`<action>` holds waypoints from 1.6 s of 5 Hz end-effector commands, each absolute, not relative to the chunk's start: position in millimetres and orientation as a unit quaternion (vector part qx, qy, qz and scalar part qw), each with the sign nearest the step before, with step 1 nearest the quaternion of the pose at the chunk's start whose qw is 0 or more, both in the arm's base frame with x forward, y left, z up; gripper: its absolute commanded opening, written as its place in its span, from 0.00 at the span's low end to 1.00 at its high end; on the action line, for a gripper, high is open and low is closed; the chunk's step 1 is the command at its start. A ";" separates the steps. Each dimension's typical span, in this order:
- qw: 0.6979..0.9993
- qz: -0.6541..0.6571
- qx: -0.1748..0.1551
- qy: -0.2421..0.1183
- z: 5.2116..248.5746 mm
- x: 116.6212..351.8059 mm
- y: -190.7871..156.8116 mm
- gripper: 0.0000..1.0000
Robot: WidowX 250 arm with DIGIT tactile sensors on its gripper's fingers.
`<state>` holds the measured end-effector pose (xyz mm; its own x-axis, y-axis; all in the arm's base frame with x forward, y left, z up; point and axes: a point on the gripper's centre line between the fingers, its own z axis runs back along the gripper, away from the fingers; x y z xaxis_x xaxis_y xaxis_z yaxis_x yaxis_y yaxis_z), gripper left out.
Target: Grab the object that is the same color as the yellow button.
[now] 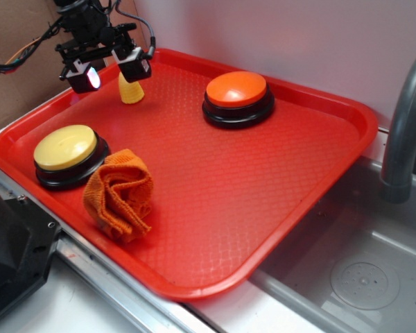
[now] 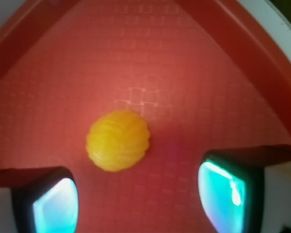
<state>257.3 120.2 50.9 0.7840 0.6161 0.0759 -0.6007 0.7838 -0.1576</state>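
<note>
Small yellow cone-shaped plastic toy w/ bumpy corn-like ridges (image 2: 118, 140) stands upright near the far left corner of the red plastic tray (image 1: 298, 208), well apart from the pale-yellow dome button on its black base (image 1: 66, 149) that it matches in colour. My gripper (image 1: 112, 71) hangs over it w/ fingers spread, holding nothing. Wrist view looks down on the toy's top: it sits ahead of the line between the two pads (image 2: 53, 206), a bit left of centre. Its long axis is vertical, so approach angle shouldn't matter; I reckon I need a small nudge fwd, then straight down.
</note>
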 end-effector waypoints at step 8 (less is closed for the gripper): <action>0.963 0.217 -0.086 -0.136 120.1 247.4 76.7 0.00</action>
